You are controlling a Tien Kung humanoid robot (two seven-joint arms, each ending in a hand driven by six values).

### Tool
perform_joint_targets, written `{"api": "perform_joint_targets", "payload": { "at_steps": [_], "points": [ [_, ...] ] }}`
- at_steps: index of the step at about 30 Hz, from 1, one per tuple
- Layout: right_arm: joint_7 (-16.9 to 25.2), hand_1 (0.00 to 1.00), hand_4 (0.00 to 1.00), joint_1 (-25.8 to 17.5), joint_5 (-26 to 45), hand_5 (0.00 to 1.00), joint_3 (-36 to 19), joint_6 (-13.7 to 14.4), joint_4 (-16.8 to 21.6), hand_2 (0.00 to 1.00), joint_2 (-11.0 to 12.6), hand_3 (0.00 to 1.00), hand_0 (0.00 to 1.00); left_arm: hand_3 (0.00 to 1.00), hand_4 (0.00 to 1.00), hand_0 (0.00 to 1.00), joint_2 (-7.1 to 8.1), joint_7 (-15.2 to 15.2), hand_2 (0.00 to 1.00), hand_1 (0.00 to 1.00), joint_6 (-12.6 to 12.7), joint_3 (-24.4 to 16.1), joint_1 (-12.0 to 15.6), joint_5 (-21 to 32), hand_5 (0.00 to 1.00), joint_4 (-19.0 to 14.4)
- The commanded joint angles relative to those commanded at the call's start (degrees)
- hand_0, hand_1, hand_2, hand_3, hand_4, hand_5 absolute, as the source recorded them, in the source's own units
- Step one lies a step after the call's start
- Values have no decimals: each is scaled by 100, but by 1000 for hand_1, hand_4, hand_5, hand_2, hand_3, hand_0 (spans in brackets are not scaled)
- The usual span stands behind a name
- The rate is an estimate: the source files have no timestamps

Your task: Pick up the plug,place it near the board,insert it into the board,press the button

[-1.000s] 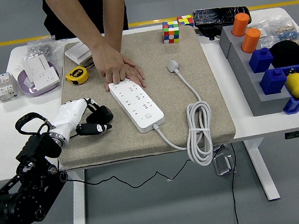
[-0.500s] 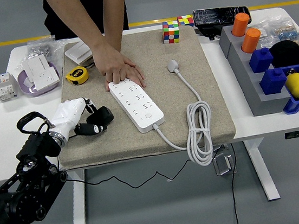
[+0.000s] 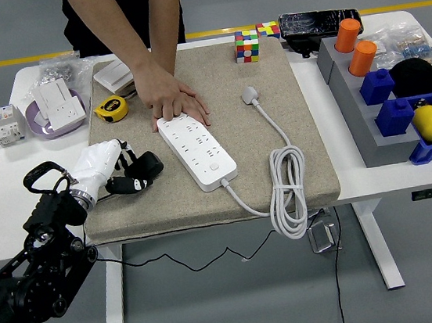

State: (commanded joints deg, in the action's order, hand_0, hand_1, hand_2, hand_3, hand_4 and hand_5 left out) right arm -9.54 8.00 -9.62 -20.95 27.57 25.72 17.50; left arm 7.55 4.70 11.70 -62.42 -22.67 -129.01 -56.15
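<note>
Head view: the left hand [image 3: 115, 174] lies on the mat [image 3: 305, 119], fingers curled round the black plug [image 3: 146, 166], which sits left of the board [image 3: 196, 150]. Secure the pinch before lifting, then carry the plug right toward the sockets. A person's hand [image 3: 164, 93] pins the board's far end. The right arm is out of view.

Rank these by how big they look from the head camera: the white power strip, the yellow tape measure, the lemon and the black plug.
1. White power strip.
2. Lemon and yellow tape measure: look alike, unranked.
3. Black plug, partly hidden.
</note>
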Motion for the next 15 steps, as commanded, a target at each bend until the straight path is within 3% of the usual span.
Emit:
{"api": "perform_joint_targets", "payload": {
  "at_steps": [8, 15],
  "points": [
    [-3, 976, 998, -24, 1, 998, 17, 1, 1, 925, 8, 951, 998, 343, 502, 427, 19, 1, 326, 335, 70, 5, 42, 34, 285, -127],
    [-6, 977, 998, -44, -4, 998, 17, -1, 2, 924, 15, 951, 998, 341, 508, 418, 79, 31, 311, 323, 147, 60, 33, 173, 297, -506]
  ]
}}
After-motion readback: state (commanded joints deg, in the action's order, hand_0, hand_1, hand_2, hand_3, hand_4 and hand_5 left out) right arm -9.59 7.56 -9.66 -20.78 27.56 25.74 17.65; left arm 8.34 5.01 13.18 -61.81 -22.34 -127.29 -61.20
